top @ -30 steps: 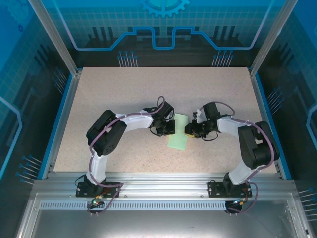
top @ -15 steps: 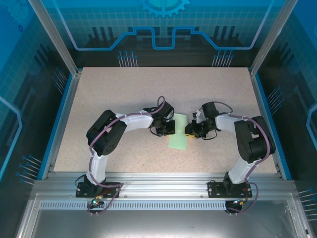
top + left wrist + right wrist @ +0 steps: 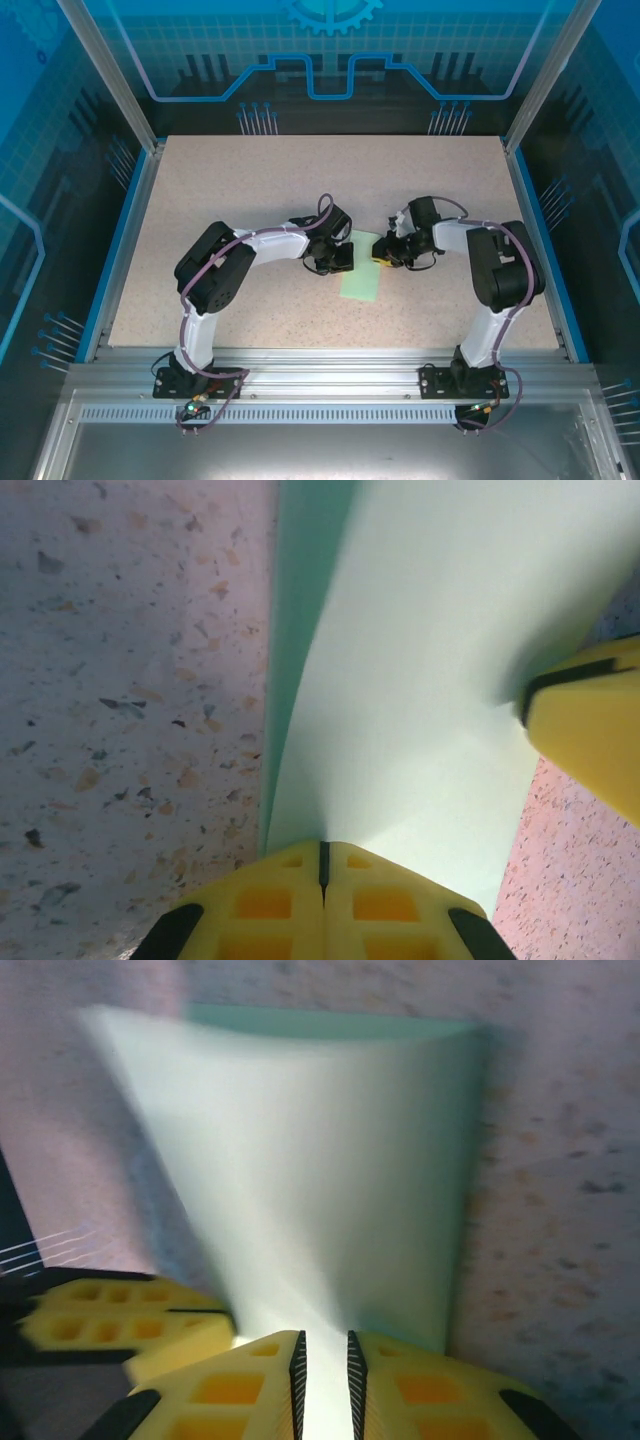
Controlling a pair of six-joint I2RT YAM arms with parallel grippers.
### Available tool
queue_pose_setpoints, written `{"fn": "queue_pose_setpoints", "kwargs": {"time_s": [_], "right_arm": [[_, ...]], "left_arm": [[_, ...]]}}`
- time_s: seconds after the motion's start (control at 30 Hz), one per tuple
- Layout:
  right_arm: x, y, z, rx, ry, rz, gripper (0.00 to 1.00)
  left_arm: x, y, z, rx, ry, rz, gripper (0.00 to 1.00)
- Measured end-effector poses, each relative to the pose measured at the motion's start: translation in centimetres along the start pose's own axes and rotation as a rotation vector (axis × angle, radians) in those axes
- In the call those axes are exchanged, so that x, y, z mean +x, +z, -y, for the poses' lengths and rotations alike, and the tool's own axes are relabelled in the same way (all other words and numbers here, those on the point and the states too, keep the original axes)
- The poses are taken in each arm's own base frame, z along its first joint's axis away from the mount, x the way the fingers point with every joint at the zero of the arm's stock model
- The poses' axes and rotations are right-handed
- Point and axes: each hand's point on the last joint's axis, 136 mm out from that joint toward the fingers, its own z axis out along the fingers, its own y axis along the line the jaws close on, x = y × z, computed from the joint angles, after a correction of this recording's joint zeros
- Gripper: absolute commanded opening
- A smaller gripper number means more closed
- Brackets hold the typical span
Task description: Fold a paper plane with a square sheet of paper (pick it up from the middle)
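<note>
On the left gripper [image 3: 322, 865], the jaws are pressed fully together on one edge of the square sheet of paper [image 3: 420, 680]. On the right gripper [image 3: 324, 1350], the jaws stand at a narrow slit near the opposite edge, not pinching it. The sheet lies between the two grippers near the middle of the counter [image 3: 250, 190], bowed across its width. Expect it to be light, limp and easily creased; an opposing pull may tear it. Take hold at mid-edge and allow slack between the arms.
</note>
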Motion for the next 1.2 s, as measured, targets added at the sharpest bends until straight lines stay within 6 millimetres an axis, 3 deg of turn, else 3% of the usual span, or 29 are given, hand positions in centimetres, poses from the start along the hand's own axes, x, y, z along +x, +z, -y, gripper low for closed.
{"fn": "queue_pose_setpoints", "kwargs": {"time_s": [0.33, 0.6, 0.83, 1.2], "right_arm": [[-0.5, -0.7, -0.5, -0.002, -0.008, 0.008, 0.22], [-2.9, -2.1, -2.5, -0.035, -0.054, 0.063, 0.21], [-2.6, 0.1, 0.1, 0.005, 0.004, 0.015, 0.20], [-3.6, -1.1, -0.4, 0.027, 0.011, 0.039, 0.21]], "left_arm": [[0.1, 0.0, 0.0, 0.000, 0.001, -0.001, 0.00], [0.1, 0.0, 0.0, -0.002, 0.002, 0.001, 0.00], [0.1, 0.0, 0.1, -0.002, 0.003, 0.000, 0.00], [0.2, 0.1, 0.2, -0.001, 0.006, -0.001, 0.00]]}}
